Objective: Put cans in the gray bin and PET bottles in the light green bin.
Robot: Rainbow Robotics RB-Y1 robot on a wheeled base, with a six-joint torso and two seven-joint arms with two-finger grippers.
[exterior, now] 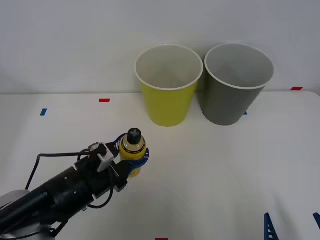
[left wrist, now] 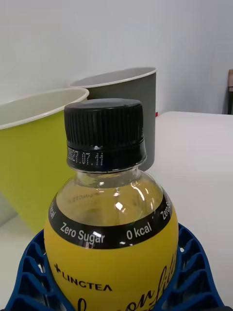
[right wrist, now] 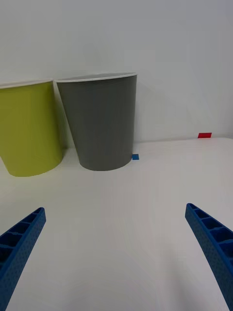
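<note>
Left gripper (exterior: 134,156): I see it at lower left of centre in the front frame, at the end of a black arm coming in from the bottom-left corner. Its blue fingers (left wrist: 194,272) are clenched on the bottle, one each side of the body.

Bottle (exterior: 133,145): upright in my left fingers, black cap on top, yellow label, yellowish drink inside. In the left wrist frame it fills the lower centre (left wrist: 110,228); I cannot tell whether its base touches the counter.

Green bin (exterior: 167,85): upper centre of the front frame, standing upright on the counter (exterior: 210,170), open mouth up, beyond the bottle.

Gray bin (exterior: 236,85): upper right of centre, just beside the green bin; I cannot tell whether they touch. In the right wrist frame it stands at centre (right wrist: 99,121) with the green one at the left edge (right wrist: 26,129).

Right gripper (exterior: 292,226): bottom-right corner of the front frame, fingers (right wrist: 211,238) spread wide with nothing between them, well apart from the bottle.

Tape marks: small red (exterior: 104,100) and blue (exterior: 43,112) pieces on the counter at left.
</note>
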